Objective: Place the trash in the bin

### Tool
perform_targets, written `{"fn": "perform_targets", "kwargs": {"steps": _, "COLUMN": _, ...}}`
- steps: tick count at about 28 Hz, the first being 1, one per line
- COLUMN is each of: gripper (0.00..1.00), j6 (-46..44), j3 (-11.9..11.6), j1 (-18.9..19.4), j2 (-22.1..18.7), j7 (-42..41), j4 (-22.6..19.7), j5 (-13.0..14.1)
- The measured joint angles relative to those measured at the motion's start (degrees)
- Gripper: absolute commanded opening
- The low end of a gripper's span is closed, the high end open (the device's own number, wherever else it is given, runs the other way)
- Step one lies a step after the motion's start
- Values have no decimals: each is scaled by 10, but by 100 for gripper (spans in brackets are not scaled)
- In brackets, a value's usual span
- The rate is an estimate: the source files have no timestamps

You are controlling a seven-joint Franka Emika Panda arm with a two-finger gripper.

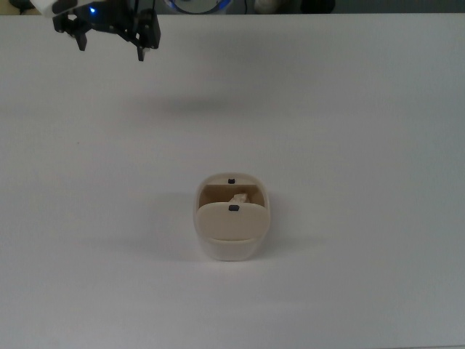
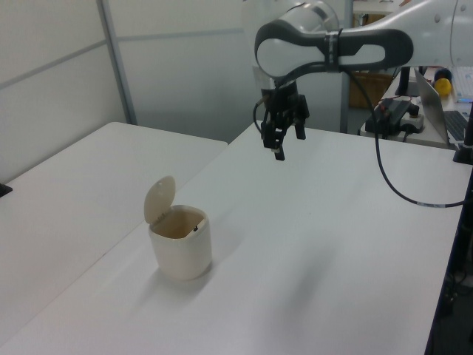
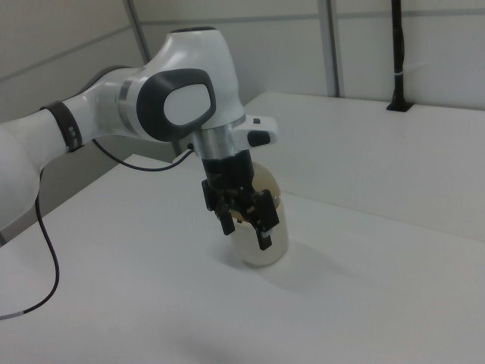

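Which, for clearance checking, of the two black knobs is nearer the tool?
The small black knob on the beige plastic bin's rim, uppermost in the top view, not the flap's.

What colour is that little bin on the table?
Beige, with small black knobs on top. The bin shows best in the top view.

**Trash in the bin, gripper up and away**

The bin (image 1: 231, 219) stands on the table (image 1: 363, 131), near the middle of the top view. The trash (image 1: 237, 197) lies inside it. The gripper (image 1: 110, 42) hangs above the table, well apart, toward the top view's upper left.
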Motion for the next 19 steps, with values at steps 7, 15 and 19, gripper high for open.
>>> {"fn": "perform_targets", "kwargs": {"steps": 7, "gripper": 100, "j6": 0, "j3": 0, "j1": -18, "j2": -7, "j7": -21, "j4": -4, "j5": 13}}
{"fn": "perform_targets", "kwargs": {"steps": 15, "gripper": 100, "j6": 1, "j3": 3, "j1": -18, "j2": -7, "j7": -22, "j4": -13, "j5": 13}}
{"fn": "perform_targets", "kwargs": {"steps": 19, "gripper": 100, "j6": 1, "j3": 4, "j1": -18, "j2": -7, "j7": -22, "j4": -14, "j5": 13}}
